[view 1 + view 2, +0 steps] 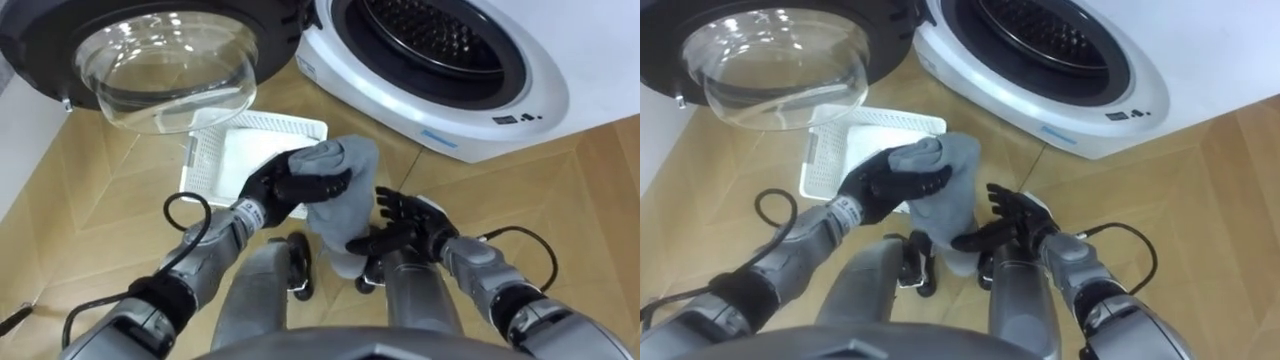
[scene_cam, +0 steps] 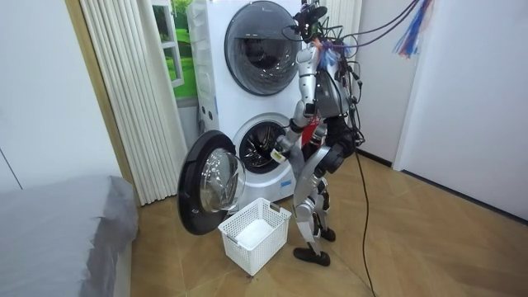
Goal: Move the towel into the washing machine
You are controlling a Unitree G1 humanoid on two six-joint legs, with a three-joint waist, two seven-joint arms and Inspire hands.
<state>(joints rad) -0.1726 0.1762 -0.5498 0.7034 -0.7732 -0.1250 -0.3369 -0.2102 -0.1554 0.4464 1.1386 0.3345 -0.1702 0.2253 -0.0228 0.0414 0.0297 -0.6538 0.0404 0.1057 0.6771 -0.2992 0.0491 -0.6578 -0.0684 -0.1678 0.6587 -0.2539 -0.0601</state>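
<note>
A grey towel [image 1: 345,190] hangs in front of me, bunched at its top in my left hand [image 1: 290,183], whose dark fingers are curled round it. My right hand [image 1: 405,225] sits just right of the hanging cloth with fingers spread, its thumb touching the towel's lower edge. The washing machine's drum opening [image 1: 435,40] lies ahead to the upper right, its round glass door [image 1: 165,60] swung wide to the left. In the room view I stand upright before the lower machine [image 2: 260,148], hands held at waist height.
A white slatted laundry basket [image 1: 225,155] stands on the wooden floor below the open door, beside my feet. A second machine [image 2: 260,37] is stacked above the open one. Pleated curtains [image 2: 124,91] and a grey bed [image 2: 66,231] lie at the room view's left.
</note>
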